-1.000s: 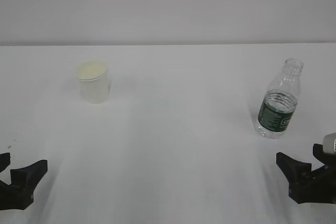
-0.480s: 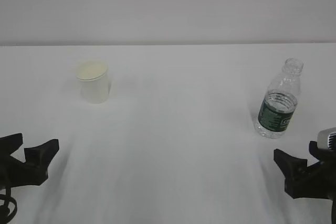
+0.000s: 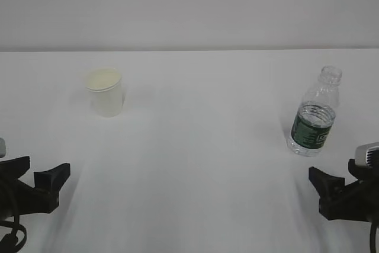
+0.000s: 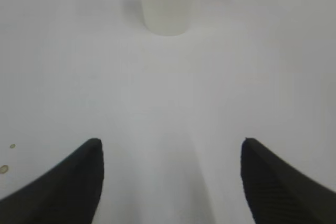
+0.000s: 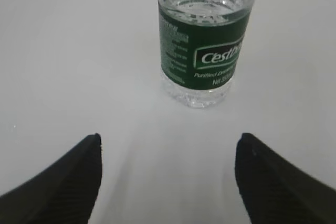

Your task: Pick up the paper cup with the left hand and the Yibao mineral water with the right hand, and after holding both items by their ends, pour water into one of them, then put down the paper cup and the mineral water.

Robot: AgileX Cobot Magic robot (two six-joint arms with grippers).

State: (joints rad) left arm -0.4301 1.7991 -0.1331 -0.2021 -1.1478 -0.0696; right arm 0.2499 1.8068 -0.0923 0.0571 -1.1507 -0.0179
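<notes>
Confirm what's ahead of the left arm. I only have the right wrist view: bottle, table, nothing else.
Observer: A white paper cup stands upright ahead of the left end effector, apart from it.
Operator: Left jaws open?
Observer: Yes, wide, nothing between them.
Operator: Bottle's top is cut off here. Capped?
Observer: No cap; the exterior view shows the mineral water bottle's open neck.
</notes>
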